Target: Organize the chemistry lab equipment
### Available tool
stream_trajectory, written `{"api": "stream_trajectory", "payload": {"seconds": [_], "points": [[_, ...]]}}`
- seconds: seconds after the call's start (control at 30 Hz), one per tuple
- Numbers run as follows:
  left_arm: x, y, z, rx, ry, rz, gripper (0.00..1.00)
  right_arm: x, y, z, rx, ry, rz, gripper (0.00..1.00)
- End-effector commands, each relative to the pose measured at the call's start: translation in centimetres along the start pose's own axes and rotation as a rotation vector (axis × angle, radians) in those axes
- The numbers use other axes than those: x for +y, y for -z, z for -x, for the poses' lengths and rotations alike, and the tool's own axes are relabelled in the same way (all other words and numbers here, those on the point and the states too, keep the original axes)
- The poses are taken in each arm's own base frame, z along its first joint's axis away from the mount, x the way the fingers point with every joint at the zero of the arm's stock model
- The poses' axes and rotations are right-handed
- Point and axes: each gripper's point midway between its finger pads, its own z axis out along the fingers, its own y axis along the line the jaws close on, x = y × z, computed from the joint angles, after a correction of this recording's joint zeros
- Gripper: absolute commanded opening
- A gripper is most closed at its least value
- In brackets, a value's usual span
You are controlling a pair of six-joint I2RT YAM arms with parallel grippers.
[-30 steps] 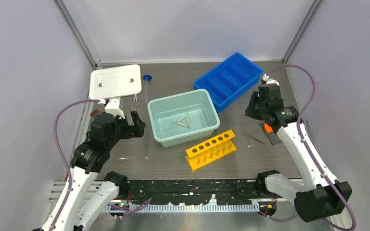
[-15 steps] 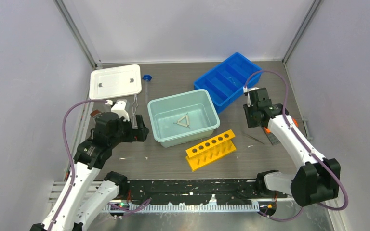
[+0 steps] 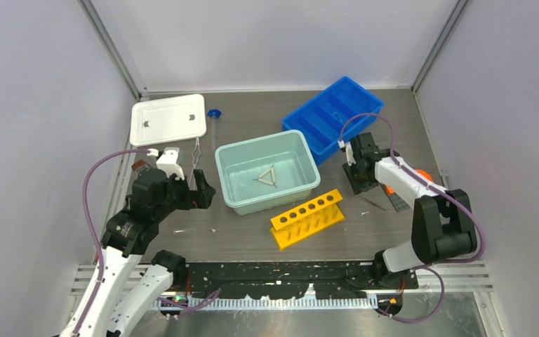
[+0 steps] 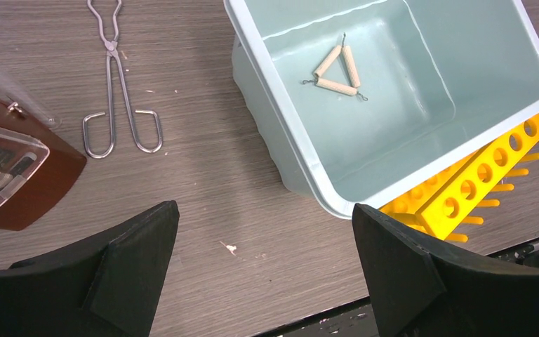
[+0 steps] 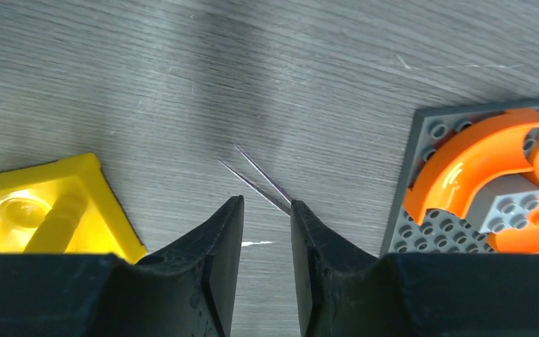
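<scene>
Right wrist view shows my right tool (image 5: 267,205) low over the surface (image 5: 182,84), narrowly parted and gripping nothing I can make out, the thin silvery metal tweezers (image 5: 260,170) lying just ahead with their heel entering the gap, so I'd centre both prongs before closing.

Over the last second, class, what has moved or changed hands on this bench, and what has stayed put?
The right gripper swung away from the blue tray, down and nearer, to the tweezers; its jaws stand narrowly apart just over them, and nothing was taken or let go. The left gripper barely shifted, jaws wide open. Tongs, tweezers, teal tub, wire triangle and yellow rack stayed put.
</scene>
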Motion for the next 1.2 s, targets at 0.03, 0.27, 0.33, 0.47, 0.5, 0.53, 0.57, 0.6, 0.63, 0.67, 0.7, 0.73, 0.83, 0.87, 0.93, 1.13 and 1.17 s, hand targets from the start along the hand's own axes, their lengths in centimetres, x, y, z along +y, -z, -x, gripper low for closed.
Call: {"api": "stream_trajectory", "payload": {"seconds": [0.03,0.27,0.33,0.47,0.5,0.53,0.57,0.6,0.63,0.67,0.7,0.73,0.83,0.87,0.93,1.13,1.17], "points": [[-0.2,0.0,0.6,-0.023,-0.009,-0.010,0.98,0.3,-1.6,0.1,0.028,0.038,0.013,0.38],[-0.3,-0.1,0.5,-0.016,-0.010,-0.014,0.98,0.3,-3.0,-0.4,0.060,0.050,0.006,0.38],[-0.3,-0.1,0.5,-0.018,-0.011,-0.012,0.98,0.4,-3.3,-0.5,0.071,0.047,0.008,0.38],[-0.2,-0.1,0.5,-0.018,-0.010,-0.006,0.98,0.6,-4.0,-0.9,0.101,0.039,0.012,0.38],[-0.2,-0.1,0.6,-0.021,-0.010,-0.005,0.98,0.6,-4.2,-1.0,0.109,0.040,0.011,0.38],[-0.1,-0.1,0.6,-0.021,-0.010,-0.004,0.98,0.6,-4.4,-1.1,0.118,0.038,0.011,0.38],[-0.1,0.0,0.6,-0.023,-0.010,-0.004,0.98,0.6,-4.5,-1.1,0.119,0.038,0.010,0.38],[-0.1,0.0,0.6,-0.022,-0.010,-0.004,0.98,0.6,-4.5,-1.1,0.123,0.037,0.010,0.36],[-0.2,0.0,0.6,-0.023,-0.010,-0.005,0.98,0.6,-4.6,-1.1,0.121,0.036,0.008,0.35],[-0.1,0.0,0.6,-0.025,-0.010,-0.005,0.98,0.6,-4.5,-0.9,0.118,0.033,0.007,0.32],[-0.1,0.0,0.6,-0.023,-0.010,-0.004,0.98,0.6,-4.5,-0.8,0.112,0.032,0.005,0.30],[-0.1,0.0,0.6,-0.023,-0.010,-0.004,0.98,0.5,-4.4,-0.7,0.105,0.027,0.003,0.27],[-0.1,0.0,0.6,-0.024,-0.010,-0.005,0.98,0.6,-4.3,-0.1,0.080,0.022,0.006,0.22],[-0.1,0.0,0.6,-0.024,-0.011,-0.005,0.98,0.6,-4.3,0.1,0.073,0.021,0.007,0.22],[-0.2,0.1,0.6,-0.027,-0.010,-0.007,0.98,0.6,-4.3,0.6,0.061,0.014,0.007,0.22],[-0.1,0.0,0.6,-0.026,-0.010,-0.005,0.98,0.0,-4.2,2.4,0.057,-0.048,-0.028,0.29],[-0.1,0.0,0.6,-0.027,-0.010,-0.006,0.98,0.0,-4.2,2.3,0.065,-0.059,-0.026,0.31]]}}
